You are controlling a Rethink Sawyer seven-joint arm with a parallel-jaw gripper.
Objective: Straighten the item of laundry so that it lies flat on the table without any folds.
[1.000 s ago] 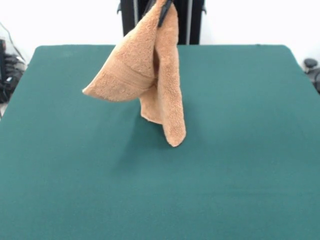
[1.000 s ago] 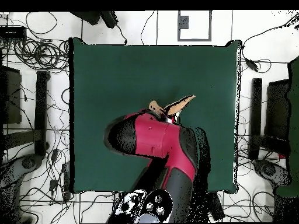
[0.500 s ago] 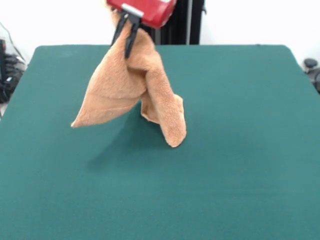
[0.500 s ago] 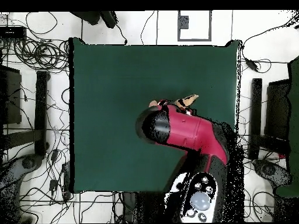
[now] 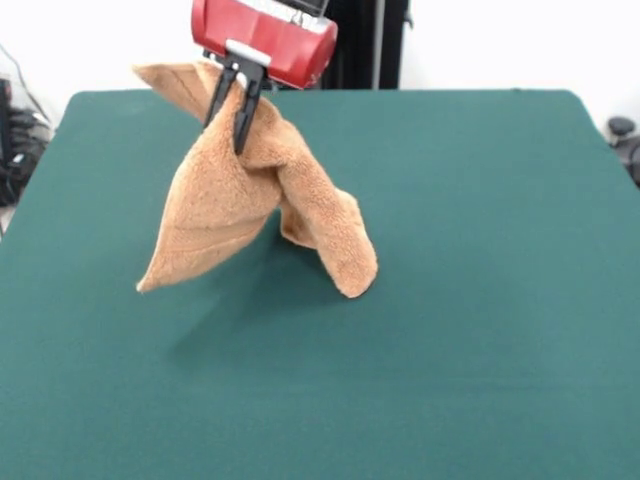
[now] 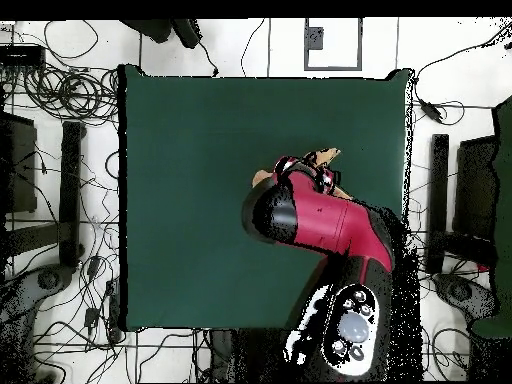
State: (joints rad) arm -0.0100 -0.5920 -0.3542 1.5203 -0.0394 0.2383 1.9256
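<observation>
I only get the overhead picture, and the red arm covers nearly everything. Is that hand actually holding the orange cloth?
Observer: Yes. From the front, the hand is shut on the towel near its top.
Operator: Is the cloth lifted clear?
Observer: I can't tell for certain; its lowest tip seems to reach the table.
Operator: Is it flat yet?
Observer: No. It hangs bunched in two drooping folds, with one corner sticking out behind the hand.

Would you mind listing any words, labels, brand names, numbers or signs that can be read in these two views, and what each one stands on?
None can be read.
The towel shows no legible tag.
The gripper and its red housing carry no readable marking.
The table is plain green cloth.
</observation>
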